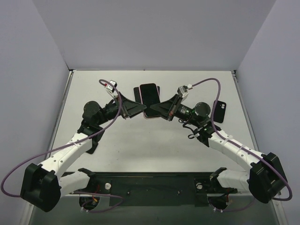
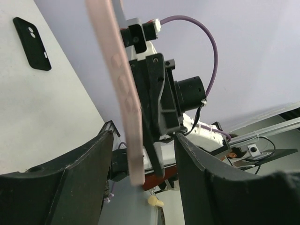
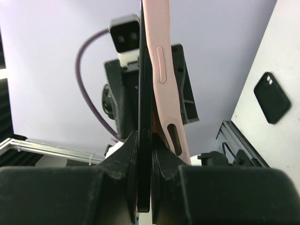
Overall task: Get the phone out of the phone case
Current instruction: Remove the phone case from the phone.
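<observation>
Phone (image 1: 149,93): held clear of the tabletop (image 1: 140,150) at the centre of the top view, between the two arms, dark screen facing up
Pink case (image 3: 161,79): seen edge-on in the right wrist view; its upper part lies close against the phone's dark edge, and its lower part angles away from the phone near the fingers
Right fingers (image 3: 117,161): pressed onto the thin dark body of the phone, one on each face, no gap visible between them and the phone
Left fingers (image 2: 79,183): spread wide; the pink case's edge stands between them in the left wrist view, nearer the finger at lower left of the frame; contact with either finger cannot be told
Separation: phone not free of the case
Black case (image 1: 219,111): lies flat on the tabletop at the right of the top view, well apart from the phone, camera cut-out visible
</observation>
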`<action>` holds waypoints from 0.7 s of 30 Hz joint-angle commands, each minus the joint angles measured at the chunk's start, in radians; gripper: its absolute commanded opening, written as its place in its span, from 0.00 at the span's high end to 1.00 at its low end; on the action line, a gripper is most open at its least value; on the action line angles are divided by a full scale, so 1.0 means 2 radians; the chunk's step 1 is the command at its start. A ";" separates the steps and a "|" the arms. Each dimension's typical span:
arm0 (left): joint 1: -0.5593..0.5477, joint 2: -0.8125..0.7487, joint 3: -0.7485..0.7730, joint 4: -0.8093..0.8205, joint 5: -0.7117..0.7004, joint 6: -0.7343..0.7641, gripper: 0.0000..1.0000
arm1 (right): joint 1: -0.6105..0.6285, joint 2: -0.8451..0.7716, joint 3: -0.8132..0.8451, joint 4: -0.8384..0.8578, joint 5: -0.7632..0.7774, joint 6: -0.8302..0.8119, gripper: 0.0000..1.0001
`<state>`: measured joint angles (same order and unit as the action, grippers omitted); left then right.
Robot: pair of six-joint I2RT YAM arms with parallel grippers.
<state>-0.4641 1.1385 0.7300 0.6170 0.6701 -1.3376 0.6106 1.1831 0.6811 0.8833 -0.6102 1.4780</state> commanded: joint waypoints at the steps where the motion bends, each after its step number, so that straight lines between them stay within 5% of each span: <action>1: 0.016 -0.042 -0.027 0.034 0.022 0.029 0.36 | -0.021 -0.019 0.004 0.114 -0.019 0.047 1.00; 9: 0.014 -0.057 -0.033 0.010 0.020 0.063 0.43 | -0.027 -0.016 0.001 0.163 -0.025 0.081 1.00; 12: 0.004 -0.051 -0.024 0.019 0.028 0.061 0.34 | -0.026 -0.015 -0.002 0.157 -0.024 0.073 1.00; 21: -0.024 -0.040 -0.016 0.030 0.023 0.065 0.28 | -0.025 -0.016 -0.004 0.150 -0.023 0.067 1.00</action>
<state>-0.4953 1.0580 0.6533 0.6170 0.7120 -1.2327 0.5575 1.1831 0.6617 1.0435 -0.6453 1.6226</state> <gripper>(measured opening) 0.702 0.059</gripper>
